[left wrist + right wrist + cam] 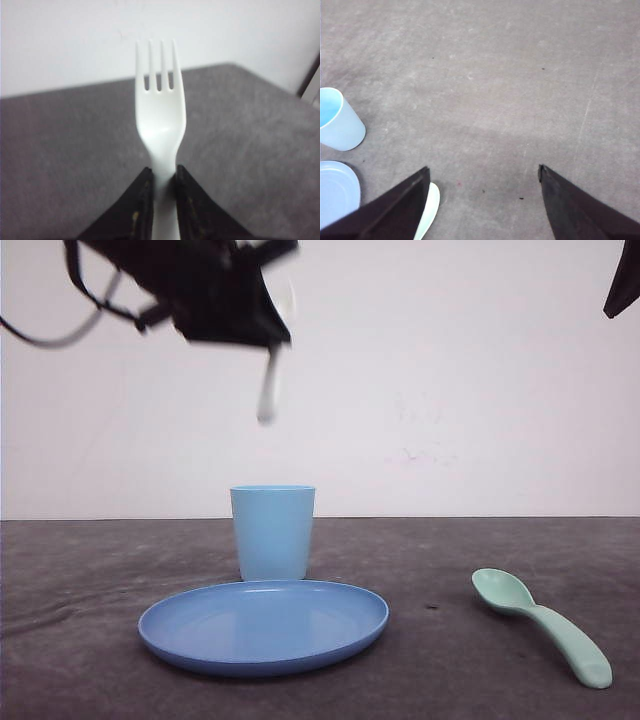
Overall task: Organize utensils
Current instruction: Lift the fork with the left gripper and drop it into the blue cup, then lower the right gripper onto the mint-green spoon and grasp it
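I am holding the small white plastic fork point(161, 120) in my left pincer point(161, 187), the two dark fingers point(137, 205) clenched on its flat handle from either side. In the left wrist view its four slim tines are pointing straight away from the pincer, along the fork's long axis, with the smooth, slightly glossy neck widening just past my fingertips. In the front view the same fork point(268, 390) is hanging as a pale blurred streak below my left pincer point(270, 345), high in the air above the light blue cup point(272, 532), its long axis running close to vertical.

The cup is a plain tapered tumbler standing upright on the grey, felt-like tabletop point(80, 580), directly behind the round blue plate point(263, 625), a shallow glossy disc with a raised rim.

The mint-green spoon point(540, 622) is lying on the tabletop well to the right of the plate, apart from it. Its bowl is facing up; the thick rounded handle is running toward the near right, the bowl pointing back toward the left.

My right pincer point(482, 172) is hanging released above the tabletop, its dark fingers spread wide with nothing between them. That view is showing the spoon's point(428, 210) pale end beside one finger, the cup's point(337, 120) hollow interior, and the plate's edge point(340, 187).
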`<state>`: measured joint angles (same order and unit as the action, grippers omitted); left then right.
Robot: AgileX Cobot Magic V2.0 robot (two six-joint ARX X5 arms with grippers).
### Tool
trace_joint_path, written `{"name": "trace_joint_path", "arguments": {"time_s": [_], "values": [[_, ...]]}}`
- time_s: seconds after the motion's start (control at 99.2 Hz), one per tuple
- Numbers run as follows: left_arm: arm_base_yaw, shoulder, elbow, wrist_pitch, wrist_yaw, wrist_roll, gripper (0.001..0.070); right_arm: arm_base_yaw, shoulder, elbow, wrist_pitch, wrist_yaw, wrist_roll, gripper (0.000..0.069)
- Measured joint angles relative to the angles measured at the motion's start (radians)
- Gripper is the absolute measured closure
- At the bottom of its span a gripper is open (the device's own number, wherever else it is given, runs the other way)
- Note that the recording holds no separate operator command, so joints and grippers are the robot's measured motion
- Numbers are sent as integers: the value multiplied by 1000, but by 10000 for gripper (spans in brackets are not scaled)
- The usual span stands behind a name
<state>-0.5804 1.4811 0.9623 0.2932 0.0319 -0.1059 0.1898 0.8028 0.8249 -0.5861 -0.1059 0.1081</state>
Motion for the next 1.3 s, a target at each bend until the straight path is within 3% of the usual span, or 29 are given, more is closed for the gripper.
{"name": "trace_joint_path", "arguments": {"time_s": [0.232,0.434,0.504,0.656,0.807,1.059,1.301], "values": [[0,142,0,28,-3,7,672,0,0,0,7,0,-2,255],[0,169,0,-5,-4,-6,662,0,0,0,7,0,-7,255],[0,169,0,-20,-4,-14,615,0,0,0,7,0,-7,255],[0,169,0,-53,-4,-15,440,0,0,0,6,0,-7,255],[0,160,0,-84,-4,-31,412,13,0,0,-11,-1,-3,255],[0,-84,0,-180,-4,-44,412,141,50,3,-116,-25,48,259],[0,-344,0,-507,-4,-48,412,286,187,3,-187,26,138,301]]}}
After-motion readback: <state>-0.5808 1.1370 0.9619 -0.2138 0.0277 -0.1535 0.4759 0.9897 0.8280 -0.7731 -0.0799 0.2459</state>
